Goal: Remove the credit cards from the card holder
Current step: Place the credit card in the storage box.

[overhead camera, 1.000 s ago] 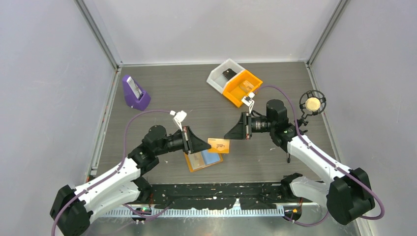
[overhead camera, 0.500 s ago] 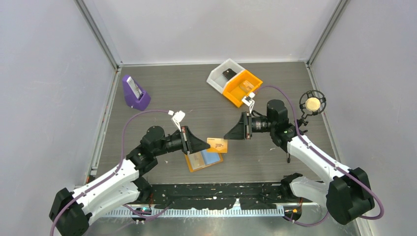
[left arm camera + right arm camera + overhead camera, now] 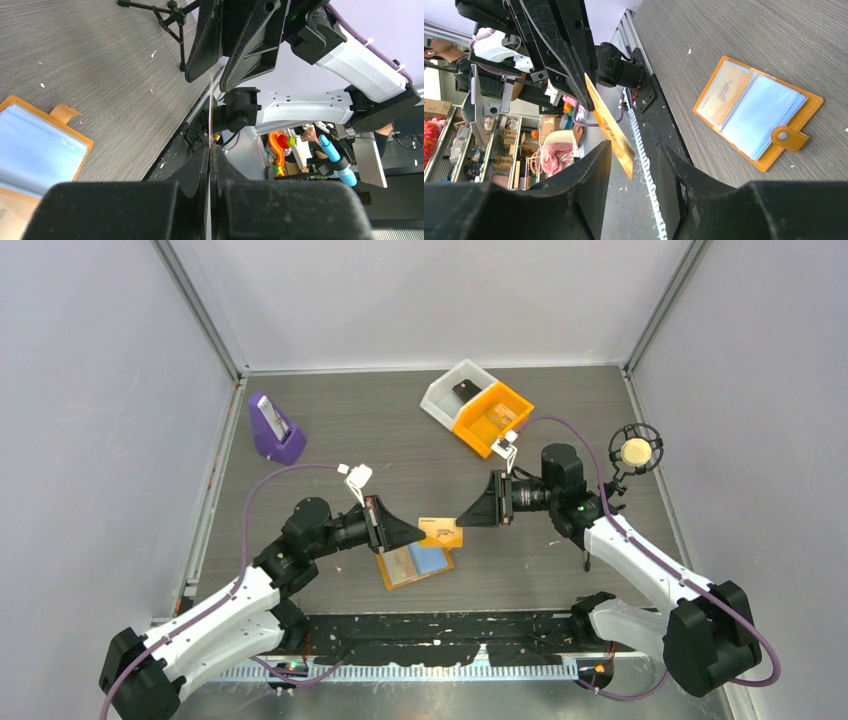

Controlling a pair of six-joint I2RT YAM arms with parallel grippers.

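Left hand (image 3: 419, 533), at the centre of the overhead view: jaws closed flat on one short end of an orange credit card (image 3: 443, 532), which is held in the air above the tabletop (image 3: 330, 440). Right hand (image 3: 464, 517) faces it from the right, jaws standing partly apart with the card's free end between them. A gap shows on one finger's side, and whether the other finger touches the card cannot be told. The card holder (image 3: 414, 565) lies opened flat on the tabletop, just below the two hands in the overhead view and touched by neither. Its light blue sleeves face up, a second card (image 3: 723, 93) shows inside one sleeve, and its studded strap (image 3: 788, 137) lies spread to one side.
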